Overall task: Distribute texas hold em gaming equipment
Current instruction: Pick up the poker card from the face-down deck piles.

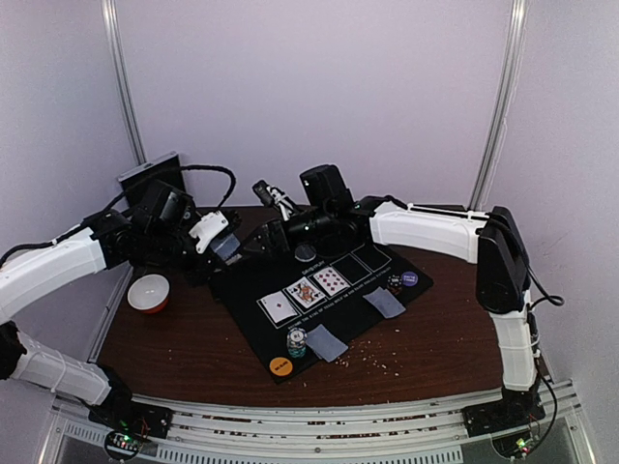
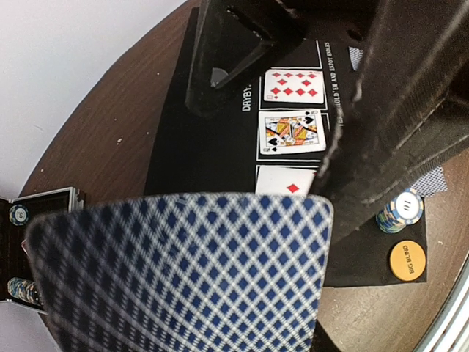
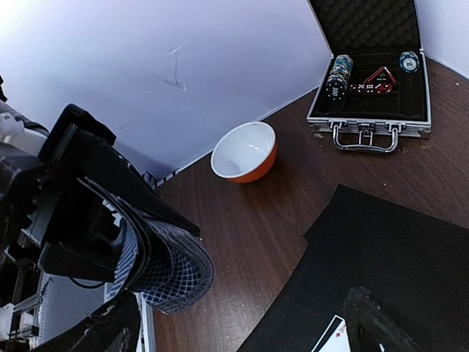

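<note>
We have the left gripper (image 1: 219,243) clenched on a blue-checked card (image 2: 183,271), which it holds in the air just off the far-left edge of the black mat (image 1: 247,309). In the right wrist view the card curls like more than one sheet, so we cannot say whether it is a single card or a thin pack. The right gripper (image 3: 238,326) hangs over that same far-left corner of the mat, its fingers spread wide with nothing between them. Three face-up cards (image 1: 305,293) fill the mat's row from its near-left end, and the two slots (image 1: 353,269) towards the far-right end have nothing in them. We judge the step in hand to be getting this card into the next free slot. To do it well, we would bring the right fingers onto the card's free edge, apart from the left pads, and close firmly before the left lets go, keeping the card flat so it does not buckle. We would then carry it high across the mat, above the laid cards and the chip stack (image 1: 296,340) at the mat's near edge, and set it square inside the outline, face up like its neighbours.
</note>
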`<state>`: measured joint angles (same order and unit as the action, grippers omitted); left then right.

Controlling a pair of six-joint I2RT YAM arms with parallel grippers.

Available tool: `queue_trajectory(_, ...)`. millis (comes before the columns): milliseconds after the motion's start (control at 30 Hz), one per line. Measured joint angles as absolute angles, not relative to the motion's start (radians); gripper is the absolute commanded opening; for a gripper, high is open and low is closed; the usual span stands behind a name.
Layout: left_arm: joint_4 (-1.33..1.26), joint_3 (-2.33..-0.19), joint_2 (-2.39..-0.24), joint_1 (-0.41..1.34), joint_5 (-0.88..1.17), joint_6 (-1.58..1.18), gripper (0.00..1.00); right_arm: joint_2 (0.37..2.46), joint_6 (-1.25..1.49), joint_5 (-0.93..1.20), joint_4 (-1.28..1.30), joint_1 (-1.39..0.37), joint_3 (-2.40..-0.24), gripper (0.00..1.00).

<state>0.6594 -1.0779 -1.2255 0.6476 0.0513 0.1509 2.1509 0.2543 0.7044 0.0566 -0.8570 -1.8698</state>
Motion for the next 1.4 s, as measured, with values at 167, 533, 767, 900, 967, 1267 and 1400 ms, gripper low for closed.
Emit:
queue_trajectory(167,0.660,-1.078,-1.230,0.649,0.039,0.152,0.36,2.149,0.195,0.695,0.123,-0.844,-1.872,0.99)
queue_trajectory(533,0.660,-1.078,-1.230,0.650,0.038,0.163,0.36,2.082,0.213,0.777,0.075,-0.793,-1.826,1.00)
queue_trajectory(767,0.660,-1.079,-1.229,0.650,0.039,0.163,0.36,2.111,0.303,0.759,-0.051,-0.827,-1.861,0.99)
queue_trajectory(900,0.660,-1.079,-1.229,0.650,0.043,0.163,0.36,2.142,0.316,0.748,-0.076,-0.852,-1.863,0.99)
queue_trajectory(967,0.660,-1.079,-1.229,0.650,0.044,0.163,0.36,2.160,0.326,0.745,-0.091,-0.861,-1.863,0.99)
queue_trajectory(1267,0.659,-1.079,-1.229,0.650,0.047,0.168,0.36,2.215,0.368,0.694,-0.121,-0.876,-1.916,0.90)
queue_trajectory(1400,0.659,-1.079,-1.227,0.650,0.043,0.171,0.35,2.222,0.344,0.641,-0.089,-0.876,-1.948,0.82)
